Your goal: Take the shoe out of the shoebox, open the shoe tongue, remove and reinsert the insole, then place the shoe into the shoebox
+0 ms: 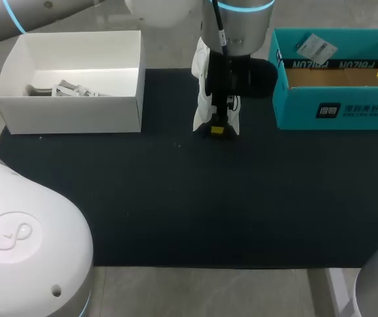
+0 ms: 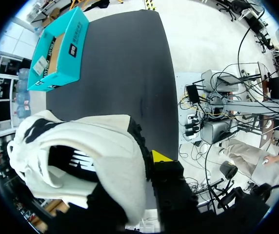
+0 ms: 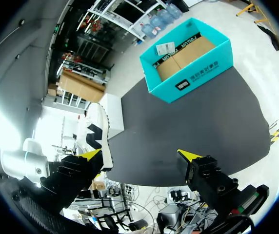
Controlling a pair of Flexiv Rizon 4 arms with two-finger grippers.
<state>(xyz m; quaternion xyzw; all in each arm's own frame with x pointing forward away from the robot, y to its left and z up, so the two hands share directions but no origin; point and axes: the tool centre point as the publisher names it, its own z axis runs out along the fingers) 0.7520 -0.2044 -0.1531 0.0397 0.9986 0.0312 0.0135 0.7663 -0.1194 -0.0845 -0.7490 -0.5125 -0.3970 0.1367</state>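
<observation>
My left gripper [image 1: 218,127] is shut on a white and black shoe [image 1: 205,99], which hangs upright over the back middle of the black mat. In the left wrist view the shoe [image 2: 90,151] fills the space beside one yellow fingertip [image 2: 160,156]; the other finger is hidden behind the shoe. The teal shoebox [image 1: 338,109] stands open at the back right, with bare cardboard inside. My right gripper [image 3: 139,155] is open with nothing between its fingers. It hangs above the mat's edge and faces the teal shoebox [image 3: 193,78] and the held shoe [image 3: 96,131].
An open white box [image 1: 70,109] with some small packets inside stands at the back left of the black mat [image 1: 195,211]. A large white housing sits at the near left corner and part of a grey arm link at the near right corner.
</observation>
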